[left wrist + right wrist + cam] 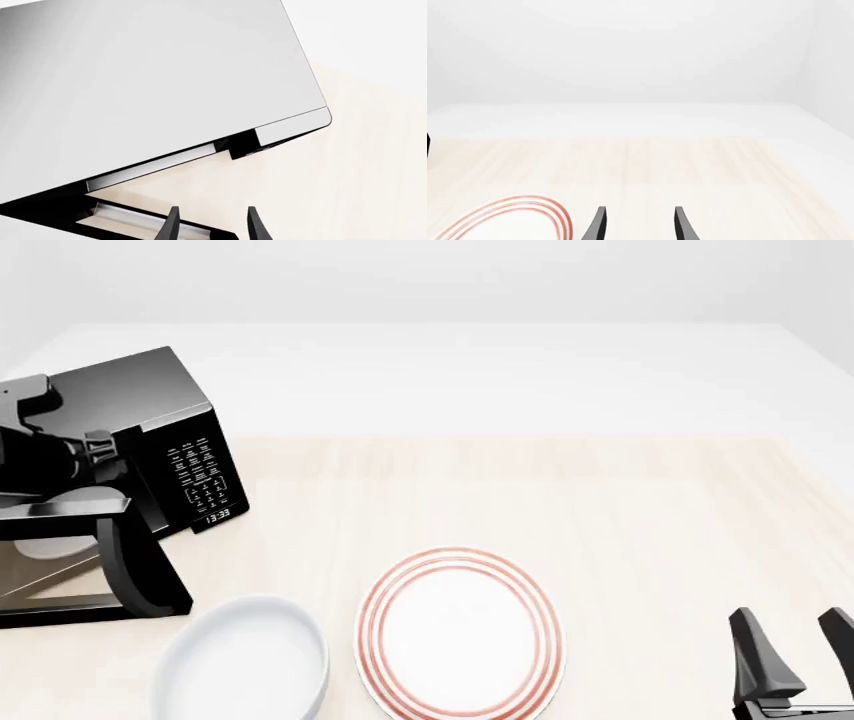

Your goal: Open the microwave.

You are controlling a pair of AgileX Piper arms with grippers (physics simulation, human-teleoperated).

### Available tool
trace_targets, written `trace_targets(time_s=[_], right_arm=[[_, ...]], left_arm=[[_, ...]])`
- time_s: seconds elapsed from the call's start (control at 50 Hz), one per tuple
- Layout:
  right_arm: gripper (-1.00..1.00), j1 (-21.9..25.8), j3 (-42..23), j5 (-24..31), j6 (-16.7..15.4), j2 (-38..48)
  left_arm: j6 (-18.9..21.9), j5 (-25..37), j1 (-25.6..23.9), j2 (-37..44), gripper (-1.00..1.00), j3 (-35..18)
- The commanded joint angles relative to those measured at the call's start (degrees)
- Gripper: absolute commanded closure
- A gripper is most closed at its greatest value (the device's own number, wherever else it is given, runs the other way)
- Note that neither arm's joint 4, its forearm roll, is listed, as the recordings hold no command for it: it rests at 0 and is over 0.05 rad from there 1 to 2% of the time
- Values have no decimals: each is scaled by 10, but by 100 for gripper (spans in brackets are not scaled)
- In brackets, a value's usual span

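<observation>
At far left of the bench, we have the microwave (pixel 160 440) with its door (pixel 134 570) swung wide; little remains. Left pincer (pixel 212 225) spread, right pincer (pixel 798 655) spread and idle.

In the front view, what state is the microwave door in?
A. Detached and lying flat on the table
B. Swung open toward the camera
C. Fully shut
B. The microwave has its door swung out toward the camera, still attached, exposing the white turntable inside.

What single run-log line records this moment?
microwave: door ajar | left gripper: open, by door | right gripper: open, idle
</observation>
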Motion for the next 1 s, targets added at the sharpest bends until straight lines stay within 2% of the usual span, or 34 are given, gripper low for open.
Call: trace_targets(time_s=[0.02,1.0], right_arm=[[-100,0,0,0,0,0],[-100,0,0,0,0,0]], left_arm=[[3,-1,1,0,-100,3],[0,-11,3,-23,-100,39]])
